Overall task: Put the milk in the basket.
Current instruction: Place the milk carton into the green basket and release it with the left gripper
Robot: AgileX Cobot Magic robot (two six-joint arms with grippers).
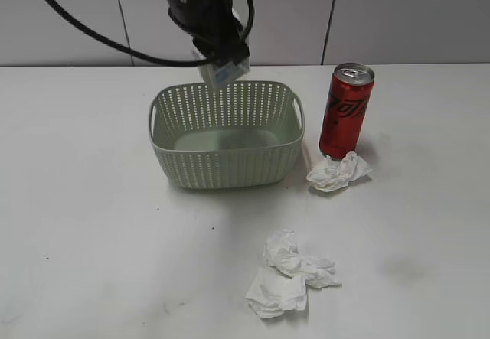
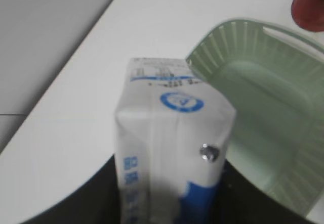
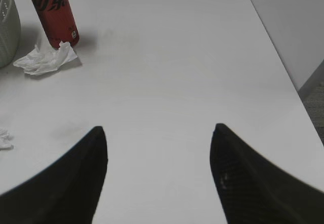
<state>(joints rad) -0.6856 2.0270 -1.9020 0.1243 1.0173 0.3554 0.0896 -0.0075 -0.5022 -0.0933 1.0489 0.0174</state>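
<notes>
Left wrist view: the milk fills the frame, clamped between the dark jaws of the left gripper, long axis running away from the camera along the jaw line, base end pointing out and down. So the left jaws are closed on the carton.

Exterior view puts the same carton in the air, hanging under the left arm just above the far rim of the basket. Only its lower end shows below the gripper; it looks slightly tilted.

Key relation: the carton sits over the back wall, not over the middle of the basket. In the wrist view the basket's near corner lies just beside the carton's far end, with the open floor off to the right of it. Judgement: a short shift toward the basket centre is needed, otherwise the carton may clip the rim or tip outward on release. The basket floor looks bare, much wider than the carton, so clearance inside is no problem.

The right gripper is spread wide, holding nothing, over bare table well to the right. It is far from the carton; the left arm owns this move.

Around: a red can stands right of the basket, a crumpled tissue against its base, and a second tissue lies nearer the camera. None are in the drop path.
</notes>
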